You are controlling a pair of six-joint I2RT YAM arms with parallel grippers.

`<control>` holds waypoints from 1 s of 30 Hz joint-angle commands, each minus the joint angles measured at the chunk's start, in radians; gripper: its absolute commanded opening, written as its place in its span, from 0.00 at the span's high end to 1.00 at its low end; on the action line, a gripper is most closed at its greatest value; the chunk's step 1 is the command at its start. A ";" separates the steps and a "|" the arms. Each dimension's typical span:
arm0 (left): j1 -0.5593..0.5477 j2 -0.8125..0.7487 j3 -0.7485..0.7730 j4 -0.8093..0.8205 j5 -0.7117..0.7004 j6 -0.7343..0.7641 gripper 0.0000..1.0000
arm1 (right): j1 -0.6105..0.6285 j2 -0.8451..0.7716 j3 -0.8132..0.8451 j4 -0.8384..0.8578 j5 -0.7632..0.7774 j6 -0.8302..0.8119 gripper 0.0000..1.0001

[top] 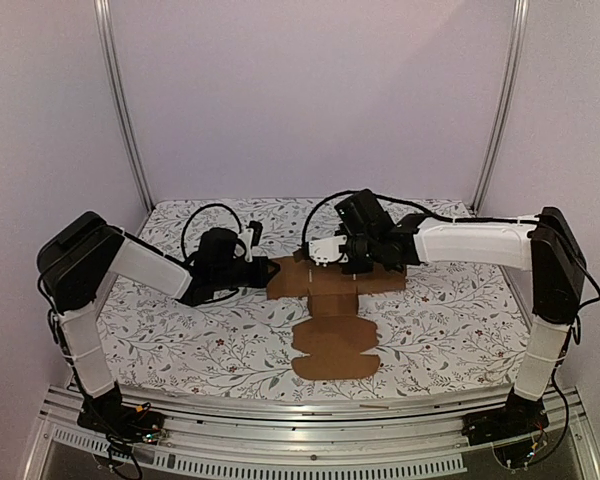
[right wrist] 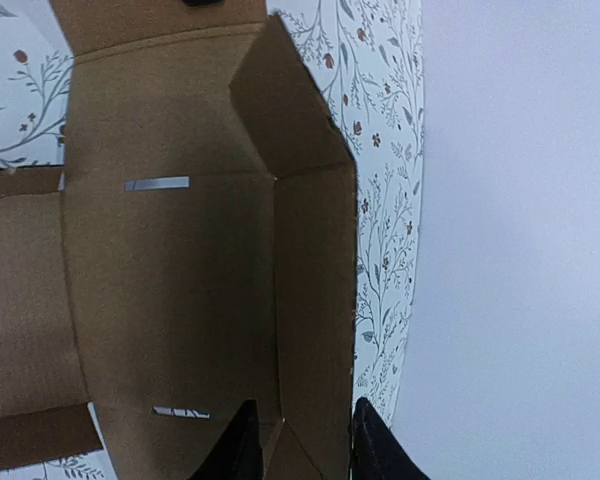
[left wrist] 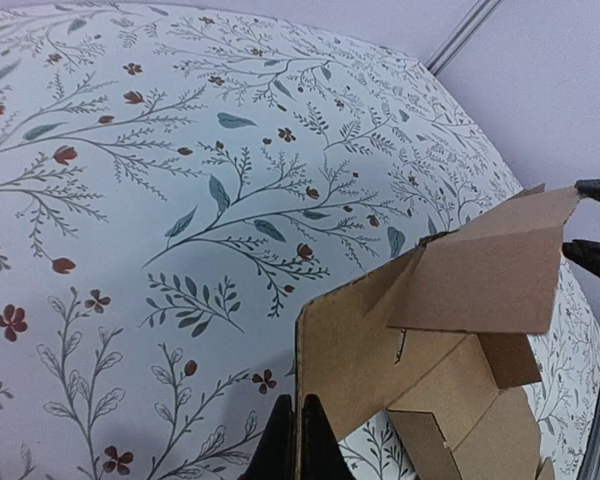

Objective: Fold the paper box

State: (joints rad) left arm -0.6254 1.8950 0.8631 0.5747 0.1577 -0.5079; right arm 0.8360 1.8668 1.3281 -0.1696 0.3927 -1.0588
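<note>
The brown paper box (top: pixel 332 345) lies mostly flat at mid-table, its far panels partly raised. My left gripper (top: pixel 268 268) reaches in from the left. In the left wrist view it (left wrist: pixel 298 452) is shut on the thin edge of an upright side panel of the box (left wrist: pixel 380 340), with folded flaps beyond it. My right gripper (top: pixel 352 262) hangs over the box's far end. In the right wrist view its fingers (right wrist: pixel 302 450) stand apart on either side of a narrow side panel (right wrist: pixel 315 300), beside the box's base with two slots (right wrist: pixel 170 280).
A floral cloth (top: pixel 180 330) covers the table. Aluminium posts (top: pixel 120 100) (top: pixel 502 100) rise at the back corners against white walls. A metal rail (top: pixel 300 440) runs along the near edge between the arm bases.
</note>
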 commanded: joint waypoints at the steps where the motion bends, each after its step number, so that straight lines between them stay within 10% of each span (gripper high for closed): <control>1: -0.007 -0.046 -0.006 -0.023 -0.053 0.101 1.00 | -0.029 -0.026 0.207 -0.478 -0.222 0.167 0.64; 7: -0.008 -0.084 -0.018 -0.019 -0.088 0.201 1.00 | -0.066 0.094 0.395 -0.796 -0.379 0.256 0.62; 15: -0.057 -0.126 -0.020 -0.081 -0.140 0.377 1.00 | -0.104 0.099 0.558 -0.898 -0.464 0.229 0.56; 20: -0.080 -0.148 -0.033 -0.074 -0.189 0.427 1.00 | -0.121 0.054 0.618 -0.899 -0.497 0.158 0.36; 30: -0.118 -0.194 -0.049 -0.060 -0.263 0.503 1.00 | -0.162 0.176 0.688 -0.930 -0.456 0.113 0.38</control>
State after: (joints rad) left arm -0.7193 1.7348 0.8326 0.5243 -0.0532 -0.0589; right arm 0.6899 1.9797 2.0041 -1.0389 -0.0616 -0.9154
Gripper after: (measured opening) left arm 0.009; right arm 0.638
